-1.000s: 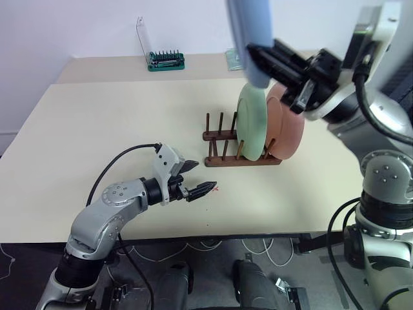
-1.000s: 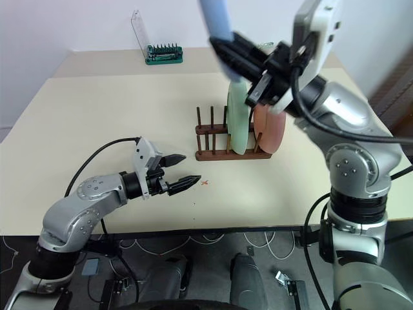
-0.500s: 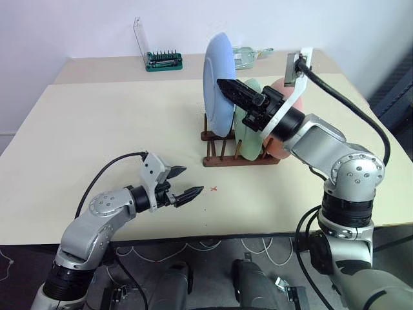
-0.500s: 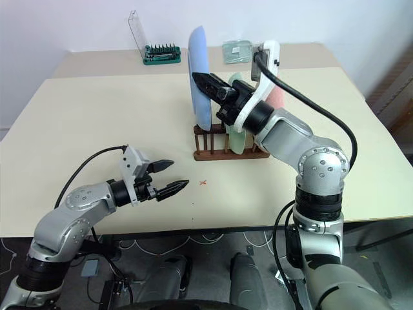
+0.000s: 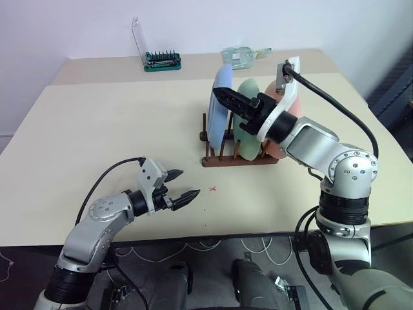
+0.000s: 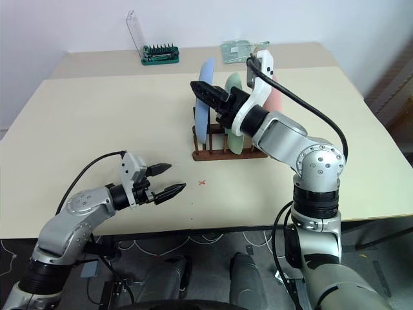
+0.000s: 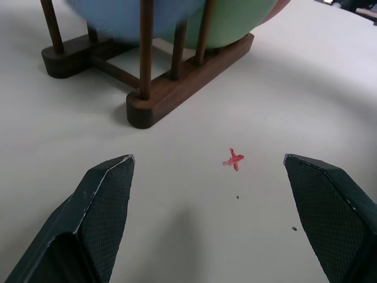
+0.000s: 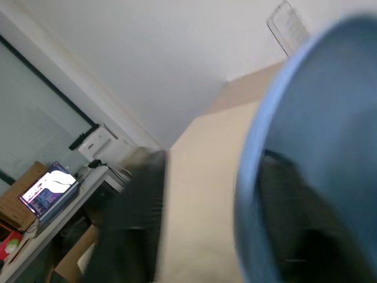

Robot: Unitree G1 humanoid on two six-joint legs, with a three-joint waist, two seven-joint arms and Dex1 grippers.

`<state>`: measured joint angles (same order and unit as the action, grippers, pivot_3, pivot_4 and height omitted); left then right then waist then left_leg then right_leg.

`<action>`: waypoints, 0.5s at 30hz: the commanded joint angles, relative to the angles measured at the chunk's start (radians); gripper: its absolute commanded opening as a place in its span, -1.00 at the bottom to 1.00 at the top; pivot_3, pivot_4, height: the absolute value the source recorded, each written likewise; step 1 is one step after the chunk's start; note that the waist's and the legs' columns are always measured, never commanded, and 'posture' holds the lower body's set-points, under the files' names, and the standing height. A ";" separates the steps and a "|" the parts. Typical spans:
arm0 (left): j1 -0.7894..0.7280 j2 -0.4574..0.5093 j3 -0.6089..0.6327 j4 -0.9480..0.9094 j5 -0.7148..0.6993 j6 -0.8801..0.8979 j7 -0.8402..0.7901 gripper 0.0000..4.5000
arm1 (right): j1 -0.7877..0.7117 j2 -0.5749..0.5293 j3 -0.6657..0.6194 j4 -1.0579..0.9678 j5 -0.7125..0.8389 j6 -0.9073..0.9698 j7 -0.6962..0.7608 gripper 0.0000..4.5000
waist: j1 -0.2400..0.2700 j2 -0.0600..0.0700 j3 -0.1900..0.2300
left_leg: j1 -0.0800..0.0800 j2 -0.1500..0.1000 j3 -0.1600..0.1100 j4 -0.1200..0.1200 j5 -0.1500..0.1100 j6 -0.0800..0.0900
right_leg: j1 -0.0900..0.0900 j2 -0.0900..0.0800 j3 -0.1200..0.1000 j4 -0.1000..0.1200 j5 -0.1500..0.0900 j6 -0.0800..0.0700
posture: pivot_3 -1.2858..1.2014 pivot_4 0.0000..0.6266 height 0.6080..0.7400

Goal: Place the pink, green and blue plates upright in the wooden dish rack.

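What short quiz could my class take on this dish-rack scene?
1. True or false: the green plate stands between the blue plate and the pink plate.
2. Which mark lies just ahead of the left claw? A: a red cross. B: a black circle. C: a blue arrow.
3. How many plates stand in the rack?
Key: 1 true; 2 A, the red cross; 3 three.
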<state>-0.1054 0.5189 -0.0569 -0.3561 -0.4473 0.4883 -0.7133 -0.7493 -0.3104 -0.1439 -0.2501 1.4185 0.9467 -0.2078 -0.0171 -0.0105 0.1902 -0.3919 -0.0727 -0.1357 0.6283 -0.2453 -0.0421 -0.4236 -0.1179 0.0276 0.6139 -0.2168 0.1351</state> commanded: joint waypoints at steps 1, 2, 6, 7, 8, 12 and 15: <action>0.006 -0.003 0.004 -0.011 0.006 -0.027 -0.008 0.86 | -0.026 -0.006 -0.010 -0.034 0.000 -0.015 0.010 0.98 | 0.000 0.000 0.000 | 0.000 0.000 0.000 0.000 0.000 0.000 | 0.000 0.000 0.000 0.000 0.000 0.000 | 0.03 -0.52 1.00; 0.006 -0.005 0.002 -0.010 0.008 -0.028 -0.009 0.86 | -0.030 -0.014 -0.007 -0.040 -0.019 -0.019 0.022 0.98 | 0.000 0.000 0.000 | 0.000 0.000 0.000 0.000 0.000 0.000 | 0.000 0.000 0.000 0.000 0.000 0.000 | 0.03 -0.52 1.00; 0.008 -0.007 0.002 -0.013 0.011 -0.027 -0.010 0.86 | -0.062 -0.102 0.029 -0.105 -0.169 -0.049 0.174 0.98 | 0.000 0.000 0.000 | 0.000 0.000 0.000 0.000 0.000 0.000 | 0.000 0.000 0.000 0.000 0.000 0.000 | 0.03 -0.52 1.00; 0.008 -0.007 0.002 -0.014 0.012 -0.026 -0.010 0.86 | -0.068 -0.140 0.046 -0.127 -0.214 -0.054 0.227 0.98 | 0.000 0.000 0.000 | 0.000 0.000 0.000 0.000 0.000 0.000 | 0.000 0.000 0.000 0.000 0.000 0.000 | 0.03 -0.52 1.00; 0.009 -0.007 0.001 -0.016 0.013 -0.025 -0.010 0.86 | -0.070 -0.165 0.057 -0.141 -0.243 -0.058 0.263 0.98 | 0.000 0.000 0.000 | 0.000 0.000 0.000 0.000 0.000 0.000 | 0.000 0.000 0.000 0.000 0.000 0.000 | 0.03 -0.52 1.00; 0.011 -0.008 0.004 -0.024 0.013 -0.019 -0.005 0.86 | -0.050 -0.351 0.122 -0.235 -0.488 -0.186 0.510 0.98 | 0.003 0.000 0.000 | 0.000 0.000 0.001 0.000 0.000 0.000 | 0.000 0.000 0.000 -0.001 0.000 0.000 | 0.03 -0.52 1.00; 0.011 -0.006 0.032 -0.015 0.021 -0.025 0.015 0.86 | 0.011 -0.413 0.035 -0.243 -0.510 -0.257 0.628 0.98 | 0.004 -0.001 0.000 | -0.001 0.000 0.001 0.000 0.000 0.000 | 0.000 0.000 0.000 -0.002 0.000 0.001 | 0.03 -0.52 1.00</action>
<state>-0.0924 0.5099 -0.0563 -0.3541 -0.4273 0.4823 -0.7086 -0.7455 -0.7088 -0.0479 -0.4690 0.9246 0.7368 0.3669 -0.0136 -0.0115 0.1900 -0.3925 -0.0724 -0.1348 0.6285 -0.2455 -0.0418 -0.4230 -0.1180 0.0271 0.6122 -0.2171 0.1356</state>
